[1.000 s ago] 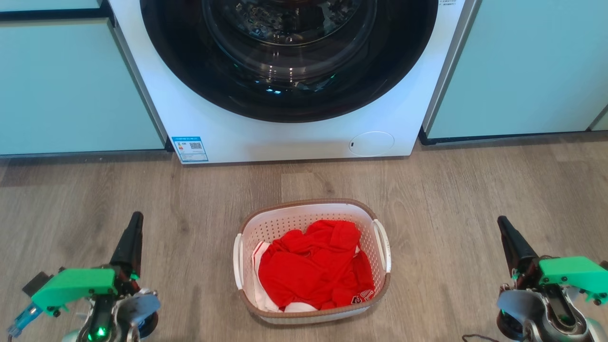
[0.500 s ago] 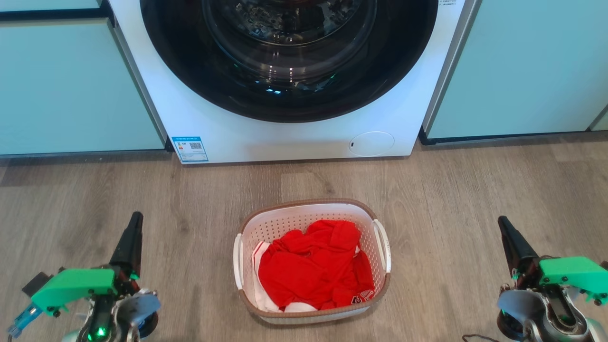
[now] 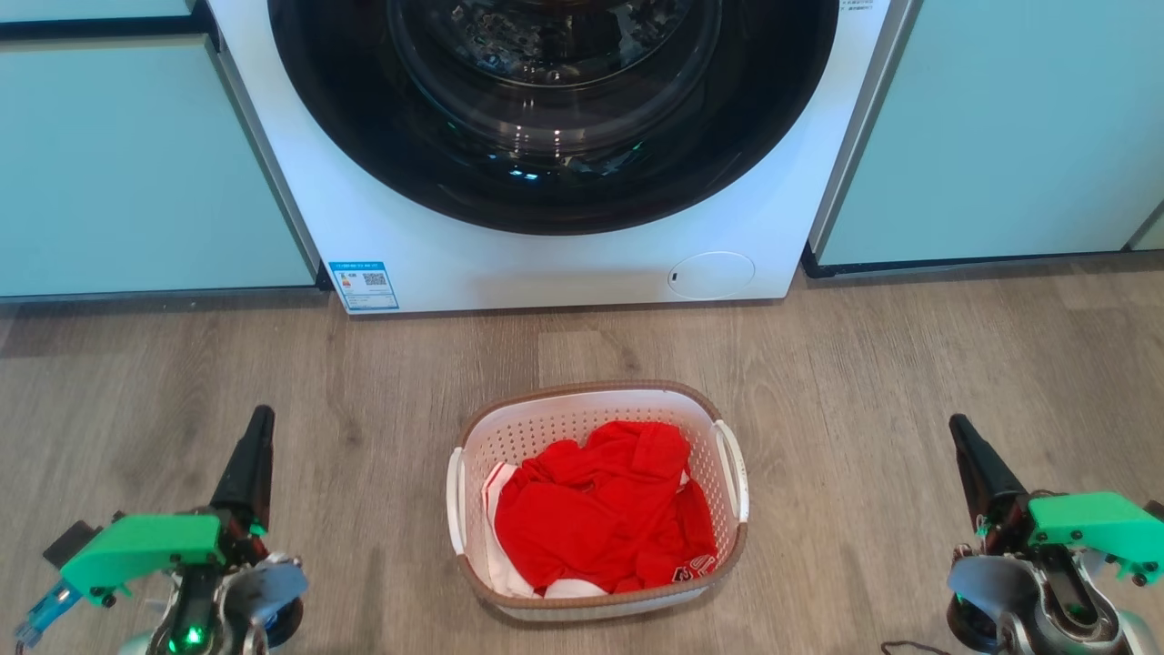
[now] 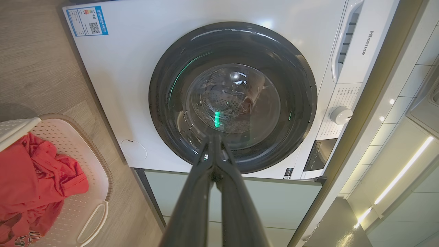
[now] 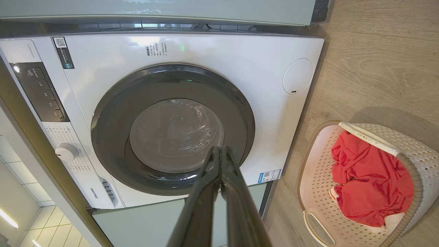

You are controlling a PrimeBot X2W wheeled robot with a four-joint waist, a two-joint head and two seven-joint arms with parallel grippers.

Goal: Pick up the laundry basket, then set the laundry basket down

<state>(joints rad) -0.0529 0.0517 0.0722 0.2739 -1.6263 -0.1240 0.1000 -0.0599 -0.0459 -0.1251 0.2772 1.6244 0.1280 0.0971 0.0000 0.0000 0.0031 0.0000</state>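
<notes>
The left pincer [image 3: 260, 418] and the right pincer [image 3: 960, 428] are hanging low, one on each side, both pinched closed and holding nothing. Between them, well apart from both, the laundry basket [image 3: 582, 414] is sitting flat on the wooden floor [image 3: 864, 382], with a handle facing each arm. Crumpled red clothes [image 3: 600, 509] are lying inside it. This is fitting a basket waiting to be lifted, or one already put down. Farther back, the washing machine [image 3: 546, 268] is standing with its door shut.

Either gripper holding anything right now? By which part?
Nothing is held. Left gripper and right gripper are both shut and empty, apart from the laundry basket on the floor between them.
</notes>
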